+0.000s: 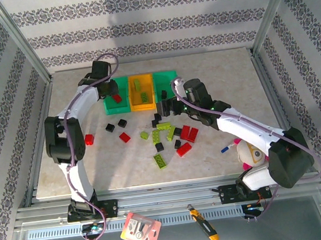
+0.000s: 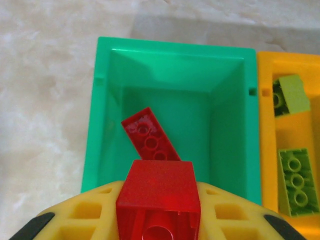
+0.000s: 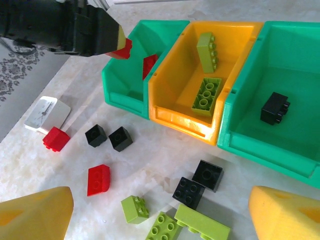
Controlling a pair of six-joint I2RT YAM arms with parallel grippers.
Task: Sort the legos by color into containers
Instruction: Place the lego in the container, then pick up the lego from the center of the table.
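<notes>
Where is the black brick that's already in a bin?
In the right wrist view the black brick lies alone on the floor of the green bin at the right end of the row, next to the orange-yellow bin.

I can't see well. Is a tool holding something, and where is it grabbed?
Left tool pinches a red brick by its sides, over the left green bin. Right tool is open, empty.
</notes>
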